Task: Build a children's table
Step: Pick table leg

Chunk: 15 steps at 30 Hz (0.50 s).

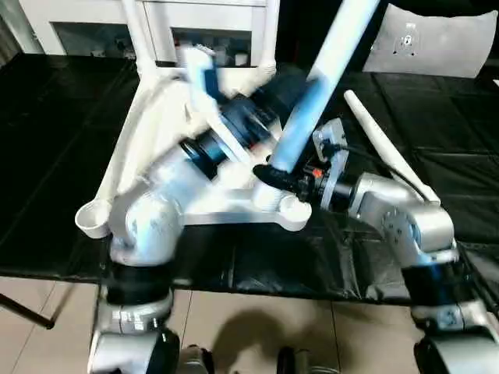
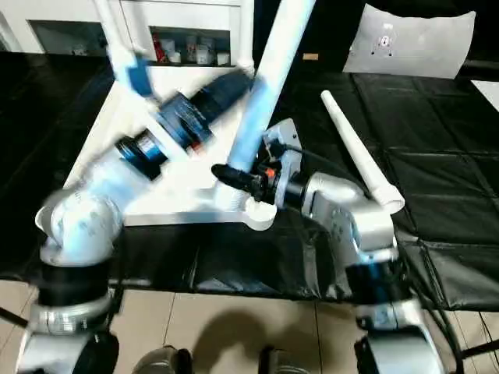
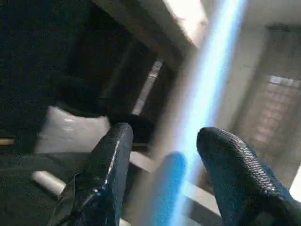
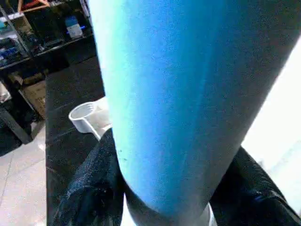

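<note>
I am seating a leg (image 1: pixel 323 74) into a corner socket (image 1: pixel 282 204) of the upturned table top (image 2: pixel 175 183), which lies ribbed side up on the black surface (image 2: pixel 437 195) at its near edge. The leg stands tilted, its foot at the socket nearest me and its upper end leaning away toward the right.

My right gripper (image 2: pixel 234 178) has its jaws clamped around the leg just above the socket; in the right wrist view the tube sits squeezed between both black fingers (image 4: pixel 91 181). My left gripper (image 3: pixel 162 181) is higher up along the same leg. Its jaws stand apart on either side of the tube, and I cannot tell whether they touch it.

By my judgement, the next move calls for bringing the leg upright over the socket and pressing it down, the left gripper steadying it higher up while the right keeps the foot lined up.

A second leg (image 2: pixel 359 152) lies loose on the surface just to the right, near my right arm. Another open socket (image 1: pixel 93 218) juts out at the near left corner. Two legs (image 1: pixel 267 35) already stand at the far corners. A white sheet (image 2: pixel 413 39) rests at the far right. My left forearm crosses over the table top and hides much of it.
</note>
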Tool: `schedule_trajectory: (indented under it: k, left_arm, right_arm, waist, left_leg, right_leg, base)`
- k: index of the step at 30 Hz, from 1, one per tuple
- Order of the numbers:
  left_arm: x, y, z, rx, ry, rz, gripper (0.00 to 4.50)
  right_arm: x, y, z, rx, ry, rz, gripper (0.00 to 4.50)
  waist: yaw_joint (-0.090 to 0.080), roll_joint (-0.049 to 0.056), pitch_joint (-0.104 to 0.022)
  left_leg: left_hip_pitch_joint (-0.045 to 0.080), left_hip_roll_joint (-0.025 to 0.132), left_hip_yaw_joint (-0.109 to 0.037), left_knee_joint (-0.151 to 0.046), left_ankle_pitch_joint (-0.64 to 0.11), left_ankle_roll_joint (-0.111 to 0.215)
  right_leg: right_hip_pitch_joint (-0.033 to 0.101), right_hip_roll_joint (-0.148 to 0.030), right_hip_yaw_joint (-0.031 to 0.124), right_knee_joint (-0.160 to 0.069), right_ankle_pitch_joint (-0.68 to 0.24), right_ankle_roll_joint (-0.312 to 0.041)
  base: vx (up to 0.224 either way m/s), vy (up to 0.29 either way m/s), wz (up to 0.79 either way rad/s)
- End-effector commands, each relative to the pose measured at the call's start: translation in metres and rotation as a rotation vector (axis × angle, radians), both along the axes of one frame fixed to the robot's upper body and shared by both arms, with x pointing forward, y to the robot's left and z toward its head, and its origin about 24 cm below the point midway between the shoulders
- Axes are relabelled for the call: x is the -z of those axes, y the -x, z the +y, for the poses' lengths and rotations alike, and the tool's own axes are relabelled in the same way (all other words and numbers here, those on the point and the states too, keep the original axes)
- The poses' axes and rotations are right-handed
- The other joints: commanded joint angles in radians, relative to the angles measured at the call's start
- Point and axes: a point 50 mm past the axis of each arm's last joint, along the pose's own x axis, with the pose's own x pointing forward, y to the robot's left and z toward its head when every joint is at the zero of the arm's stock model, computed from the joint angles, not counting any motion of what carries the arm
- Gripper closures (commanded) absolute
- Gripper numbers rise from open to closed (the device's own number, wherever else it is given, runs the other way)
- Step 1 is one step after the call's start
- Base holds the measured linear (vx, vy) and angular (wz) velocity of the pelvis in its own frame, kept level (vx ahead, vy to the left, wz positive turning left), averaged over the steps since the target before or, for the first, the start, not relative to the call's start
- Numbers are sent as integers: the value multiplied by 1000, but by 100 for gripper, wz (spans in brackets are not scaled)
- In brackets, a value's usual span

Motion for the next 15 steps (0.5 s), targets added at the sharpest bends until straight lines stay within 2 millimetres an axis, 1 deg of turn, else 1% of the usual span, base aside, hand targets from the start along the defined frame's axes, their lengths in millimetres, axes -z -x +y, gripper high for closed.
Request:
schedule_trajectory:
  k: [1,2,3,4,6,7,10,14,15]
  left_arm:
    - [0,2,-9,45,-24,5,188]
    - [0,4,-11,64,-24,5,188]
    - [1,5,-14,75,-26,9,188]
    - [2,6,-18,83,-31,16,188]
    - [3,6,-20,85,-34,18,188]
    - [5,5,-23,73,-37,35,188]
    - [7,5,-27,83,-41,43,188]
    - [3,14,-31,156,-43,7,188]
    - [3,15,-31,171,-42,5,188]
  right_arm:
    - [-11,1,2,-5,-8,-46,260]
    - [-11,2,2,-8,-6,-48,260]
    - [-10,1,2,-4,-5,-45,260]
    - [-10,1,3,-2,3,-44,260]
    - [-9,2,3,-4,8,-44,260]
    - [-8,3,4,-12,14,-43,260]
    - [-5,5,5,-13,17,-42,260]
    - [-4,5,6,2,24,-42,260]
    - [-4,4,6,9,24,-43,260]
  waist:
    - [-1,-7,-102]
    - [0,-6,-102]
    - [-1,-8,-102]
    - [0,-7,-102]
    - [2,-8,-102]
    - [2,-10,-100]
    - [2,-12,-99]
    - [0,-10,-98]
    - [0,-8,-97]
  left_leg:
    - [22,31,-12,-64,-193,38]
    - [22,32,-12,-64,-190,38]
    - [21,33,-11,-64,-186,41]
    - [22,33,-10,-63,-185,42]
    - [23,33,-9,-63,-188,45]
    - [19,33,-9,-63,-188,45]
    - [20,31,-9,-62,-191,46]
    - [20,32,-10,-64,-195,42]
    - [20,32,-11,-64,-197,41]
  right_leg:
    - [66,-62,34,-88,-433,-79]
    - [65,-62,35,-86,-423,-86]
    - [65,-62,36,-84,-401,-101]
    - [65,-63,37,-83,-389,-114]
    - [65,-63,37,-84,-388,-120]
    - [68,-63,37,-84,-388,-121]
    - [68,-64,36,-86,-409,-111]
    - [67,-64,35,-87,-424,-105]
    - [66,-65,35,-87,-427,-106]
  base:
    - [0,0,0]
    - [0,0,0]
    - [0,0,0]
    - [0,0,0]
    - [0,0,0]
    - [0,0,0]
    - [0,0,0]
    - [0,0,0]
    - [0,0,0]
